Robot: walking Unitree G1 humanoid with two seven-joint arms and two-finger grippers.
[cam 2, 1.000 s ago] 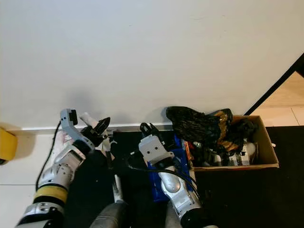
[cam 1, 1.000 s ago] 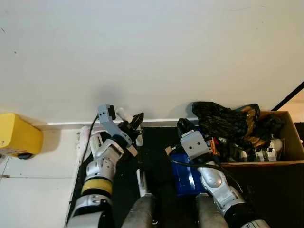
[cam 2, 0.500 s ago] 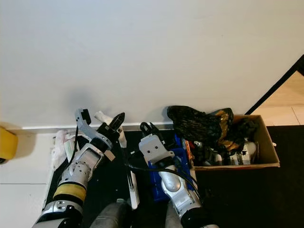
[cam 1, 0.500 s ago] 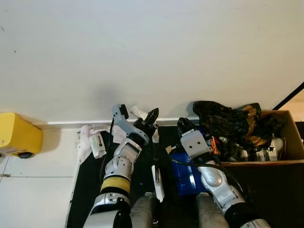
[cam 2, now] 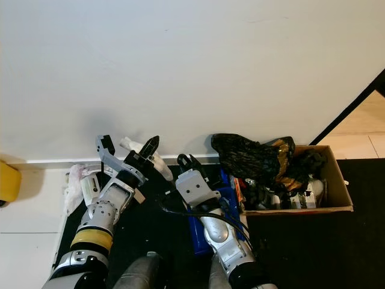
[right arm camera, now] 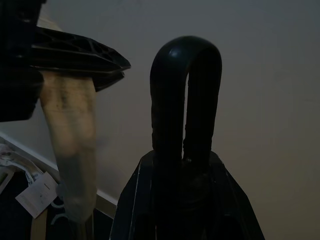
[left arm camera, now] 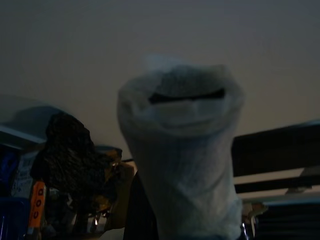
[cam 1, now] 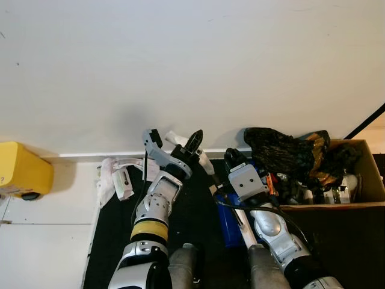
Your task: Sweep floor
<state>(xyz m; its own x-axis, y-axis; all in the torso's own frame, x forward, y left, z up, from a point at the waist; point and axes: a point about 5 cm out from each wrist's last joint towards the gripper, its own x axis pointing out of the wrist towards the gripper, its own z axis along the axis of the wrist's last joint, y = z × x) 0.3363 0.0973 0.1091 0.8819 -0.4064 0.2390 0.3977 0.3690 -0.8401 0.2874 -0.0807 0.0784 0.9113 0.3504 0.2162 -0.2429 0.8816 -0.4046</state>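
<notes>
My left gripper (cam 1: 194,139) is shut on the white wrapped top of a broom handle (cam 1: 178,139), held up near the wall's baseboard. The white stick (cam 1: 240,221) runs down and right from there, passing below my right arm. The wrapped end (left arm camera: 182,150) looms close in the left wrist view. My right gripper (cam 1: 233,158) is shut on a black looped handle (right arm camera: 186,46) that rises from a blue dustpan (cam 1: 224,218) standing on the black mat. The two grippers are close, the left one just beside the right.
A cardboard box (cam 1: 366,180) holding a black bag (cam 1: 283,153) and clutter stands at the right. A yellow object (cam 1: 21,171) sits at the left by the wall. White packets (cam 1: 117,179) lie at the baseboard. A white wall (cam 1: 192,66) is straight ahead.
My left arm has swung right with the white handle, from near the white packets to just beside my right gripper. The stick's lower part has moved right too. My right arm has stayed still.
</notes>
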